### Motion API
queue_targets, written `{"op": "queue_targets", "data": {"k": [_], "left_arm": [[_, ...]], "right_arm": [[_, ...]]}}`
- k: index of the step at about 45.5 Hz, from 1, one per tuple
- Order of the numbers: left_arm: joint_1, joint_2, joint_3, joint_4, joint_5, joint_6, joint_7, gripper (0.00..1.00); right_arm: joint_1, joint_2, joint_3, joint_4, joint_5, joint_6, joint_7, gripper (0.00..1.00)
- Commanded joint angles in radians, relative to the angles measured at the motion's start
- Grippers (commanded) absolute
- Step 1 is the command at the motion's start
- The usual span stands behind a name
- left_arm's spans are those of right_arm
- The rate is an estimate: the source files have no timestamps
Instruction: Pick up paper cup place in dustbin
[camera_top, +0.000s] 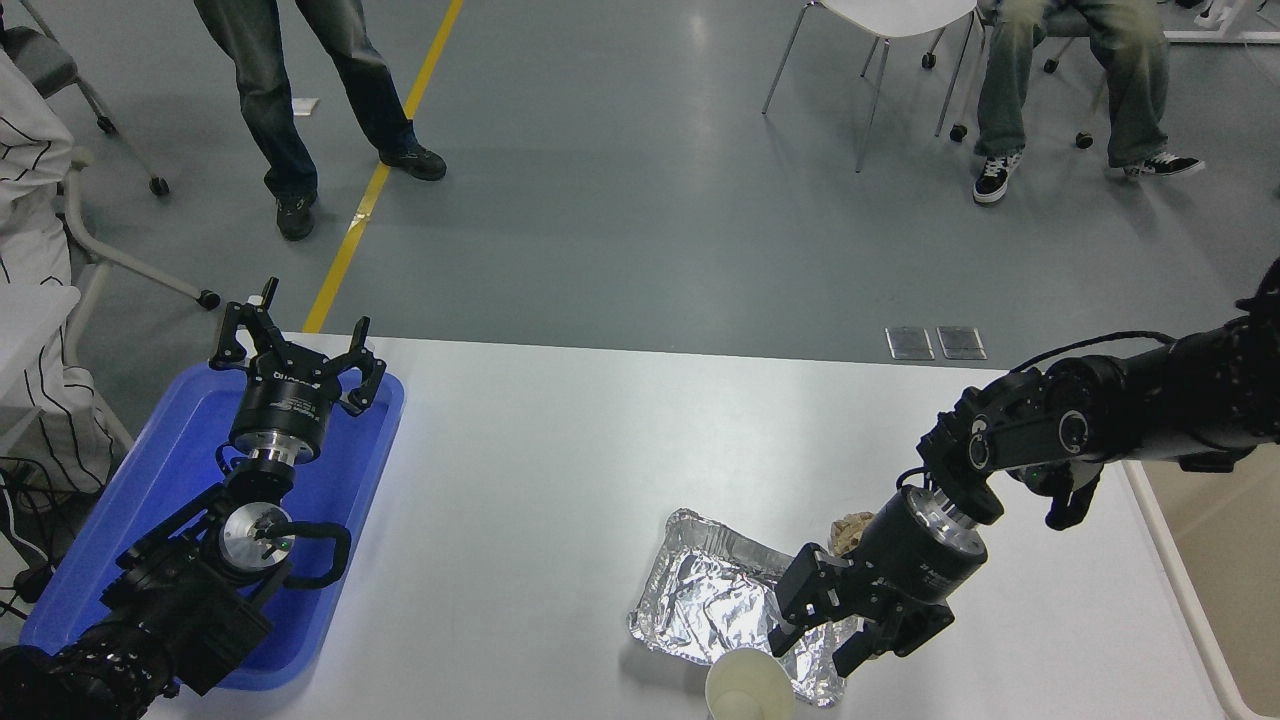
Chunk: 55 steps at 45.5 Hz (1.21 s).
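Fingers (783, 640) on the right gripper (815, 645) were spread wide and empty, black blocky tips hanging low over the near right corner of the foil tray (715, 605), just beside the paper cup (750, 688) and not touching it. That cup stood upright at the very bottom edge, a small round cream thing with a rolled rim and a pale smooth inside, pressed up against the tray's near corner. Crinkled silver foil, the tray, its wrinkled floor catching the light, shallow walls bent and uneven. Behind the right wrist a crumpled brown paper ball (850, 530) peeked out, mostly hidden by the black cylinder of the arm. Over at the lower left, the left gripper (297, 350) was parked above the blue plastic tray (345, 500), its fingers splayed apart with nothing between them. That tray was glossy, rectangular with rounded corners, overhanging the bench's left edge. At the right edge, a strip of beige with a thick pale rim showed the dustbin (1215, 560), well apart from the cup. Plain matte white was the bench (560, 470). Beyond it lay smooth grey floor with a yellow line, a person (300, 90) standing in dark jeans at upper left, another (1080, 90) seated at upper right beside a white chair (880, 40).
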Motion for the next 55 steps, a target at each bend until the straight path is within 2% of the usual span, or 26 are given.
{"op": "queue_targets", "data": {"k": [1, 5, 27, 36, 40, 44, 51, 53, 55], "left_arm": [[0.0, 0.0, 0.0, 0.0, 0.0, 0.0, 0.0, 1.0], [0.0, 0.0, 0.0, 0.0, 0.0, 0.0, 0.0, 1.0], [0.0, 0.0, 0.0, 0.0, 0.0, 0.0, 0.0, 1.0], [-0.001, 0.0, 0.0, 0.0, 0.0, 0.0, 0.0, 1.0], [-0.001, 0.0, 0.0, 0.0, 0.0, 0.0, 0.0, 1.0], [0.0, 0.0, 0.0, 0.0, 0.0, 0.0, 0.0, 1.0], [0.0, 0.0, 0.0, 0.0, 0.0, 0.0, 0.0, 1.0], [0.0, 0.0, 0.0, 0.0, 0.0, 0.0, 0.0, 1.0], [0.0, 0.0, 0.0, 0.0, 0.0, 0.0, 0.0, 1.0]], "right_arm": [[-0.031, 0.013, 0.002, -0.004, -0.002, -0.048, 0.0, 0.71], [-0.048, 0.03, 0.008, -0.004, -0.002, -0.058, 0.0, 0.74], [-0.097, 0.062, 0.023, -0.014, -0.002, -0.133, 0.0, 0.74], [-0.106, 0.066, 0.025, -0.012, -0.002, -0.138, 0.001, 0.71], [-0.106, 0.069, 0.025, -0.008, -0.002, -0.136, 0.001, 0.6], [-0.111, 0.074, 0.025, -0.004, -0.017, -0.134, 0.001, 0.4], [-0.112, 0.077, 0.025, 0.002, -0.046, -0.13, 0.001, 0.13], [-0.112, 0.076, 0.025, 0.008, -0.046, -0.127, 0.001, 0.0], [-0.112, 0.077, 0.025, 0.014, -0.046, -0.127, 0.001, 0.0]]}}
